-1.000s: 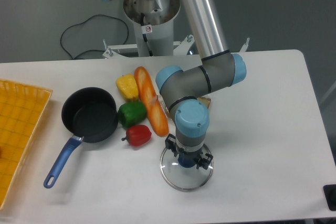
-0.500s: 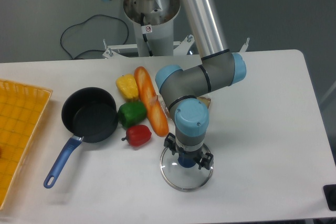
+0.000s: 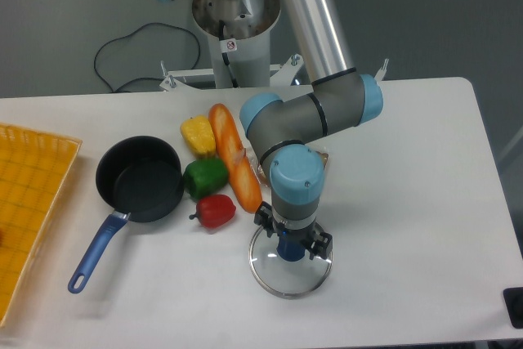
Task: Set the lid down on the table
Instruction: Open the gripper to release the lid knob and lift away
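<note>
Round clear glass lid (image 3: 291, 270), blue knob: flat on large white table (image 3: 409, 202), right of red pepper (image 3: 216, 211). Two-finger gripper (image 3: 292, 249) fingers around knob; contact indeterminable.

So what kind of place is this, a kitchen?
More likely a robot test lab than a kitchen. The arm's base is bolted behind a bare white table, and the peppers and pan look like props set out for practice.
</note>
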